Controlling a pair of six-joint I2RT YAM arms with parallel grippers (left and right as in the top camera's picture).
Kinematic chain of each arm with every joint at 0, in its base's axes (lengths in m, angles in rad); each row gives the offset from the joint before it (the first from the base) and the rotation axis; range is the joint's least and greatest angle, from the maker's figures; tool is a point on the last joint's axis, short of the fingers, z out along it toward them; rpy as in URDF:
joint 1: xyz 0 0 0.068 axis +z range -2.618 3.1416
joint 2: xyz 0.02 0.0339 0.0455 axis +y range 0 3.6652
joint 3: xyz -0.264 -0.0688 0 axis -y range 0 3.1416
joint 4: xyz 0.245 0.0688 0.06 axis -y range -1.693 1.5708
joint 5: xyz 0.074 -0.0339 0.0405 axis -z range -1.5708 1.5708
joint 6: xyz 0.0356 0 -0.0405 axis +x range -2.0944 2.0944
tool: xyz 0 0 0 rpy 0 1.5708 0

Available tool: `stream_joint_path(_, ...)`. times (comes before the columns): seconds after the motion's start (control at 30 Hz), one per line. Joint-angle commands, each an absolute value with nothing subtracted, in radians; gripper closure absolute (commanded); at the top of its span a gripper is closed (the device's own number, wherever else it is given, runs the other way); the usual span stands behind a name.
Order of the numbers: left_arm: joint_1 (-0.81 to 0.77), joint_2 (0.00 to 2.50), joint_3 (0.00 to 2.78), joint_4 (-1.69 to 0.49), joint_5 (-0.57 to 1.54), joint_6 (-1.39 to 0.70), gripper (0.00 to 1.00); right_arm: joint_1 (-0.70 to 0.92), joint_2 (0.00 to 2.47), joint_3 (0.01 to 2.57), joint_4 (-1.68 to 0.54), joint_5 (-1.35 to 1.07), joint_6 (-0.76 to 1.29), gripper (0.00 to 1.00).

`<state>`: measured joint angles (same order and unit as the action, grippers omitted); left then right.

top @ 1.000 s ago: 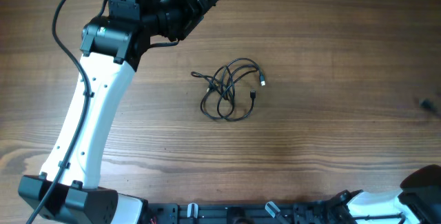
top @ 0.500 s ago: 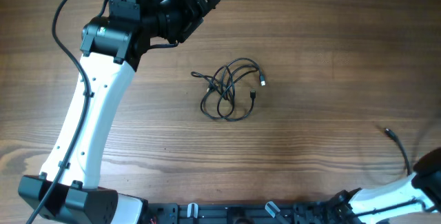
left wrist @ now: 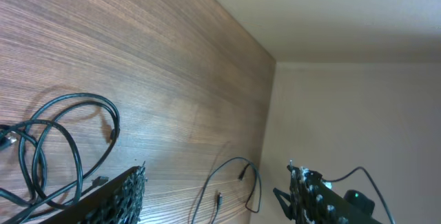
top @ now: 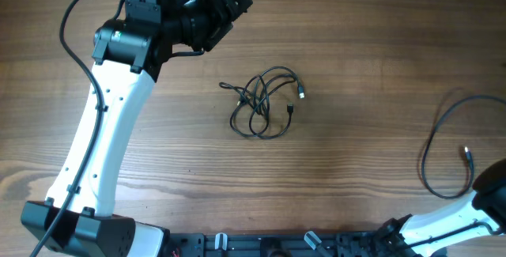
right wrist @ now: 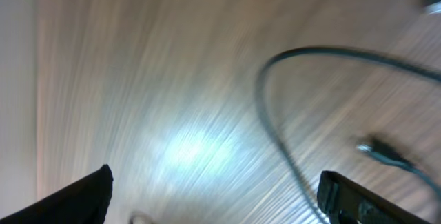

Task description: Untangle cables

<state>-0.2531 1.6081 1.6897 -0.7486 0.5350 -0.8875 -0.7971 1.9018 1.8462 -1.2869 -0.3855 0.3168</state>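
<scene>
Lying well apart from both grippers, the cables (top: 254, 99) form a light, limp tangle, and the free plug (top: 302, 93) looks easiest to pinch. A separate cord (top: 423, 162) lies rightward. The left gripper (left wrist: 215, 176) is partly open. The right gripper (right wrist: 215, 177), blurred, seems wide open.

Wooden tabletop (top: 356, 43), brown, grain running left to right, filling the overhead view. From the left wrist, a straight far edge meeting a plain beige wall (left wrist: 358, 114). Blurred in the right wrist view, with a bright glare patch (right wrist: 186, 148).
</scene>
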Motion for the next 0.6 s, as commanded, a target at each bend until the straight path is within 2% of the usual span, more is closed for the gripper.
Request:
stream_joint_path(0.0, -0.251, 1.599, 1.696, -0.746, 0.522, -0.759, 0.30, -0.669, 1.858, 1.853, -1.297, -0.498, 0.183, 0.04)
stream_joint_path(0.1, -0.251, 1.599, 1.696, -0.779, 0.496, -0.618, 0.30, -0.525, 1.858, 1.853, -1.291, -0.503, 0.150, 0.04)
stream_joint_path(0.27, -0.251, 1.600, 1.686, -0.964, 0.289, -0.595, 0.30, -0.303, 1.858, 1.853, -1.240, -0.495, 0.115, 0.00)
stream_joint_path(0.43, -0.251, 1.601, 1.618, -1.111, 0.286, -0.477, 0.34, -0.198, 1.859, 1.853, -1.205, -0.494, 0.134, 0.00)
stream_joint_path(0.57, -0.251, 1.602, 1.492, -1.099, 0.274, -0.493, 0.32, -0.165, 1.859, 1.853, -1.206, -0.494, 0.150, 0.00)
